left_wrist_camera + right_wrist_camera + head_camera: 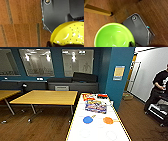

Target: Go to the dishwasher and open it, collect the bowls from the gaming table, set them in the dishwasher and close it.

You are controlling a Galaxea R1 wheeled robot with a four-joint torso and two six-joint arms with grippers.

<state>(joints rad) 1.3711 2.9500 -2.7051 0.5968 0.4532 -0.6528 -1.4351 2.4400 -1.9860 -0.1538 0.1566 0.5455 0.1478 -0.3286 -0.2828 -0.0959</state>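
Blue bowl (87,119), orange bowl (108,120) on gaming table (75,129) (packet writing unreadable); gripper states: left holding yellow colander, right holding green bowl.

No writing can be read anywhere in these pictures. A yellow notice (119,72) hangs on the teal wall, and its lines are too blurred to make out. Colourful printed packets (96,107) lie on the white counter (97,132) with patterns that may hold lettering, but none of it is legible; the same goes for the red and orange items (90,97) beyond them. The faint ring outlines on the counter near its close end carry no legible marks. The bowls bear no labels that can be told.
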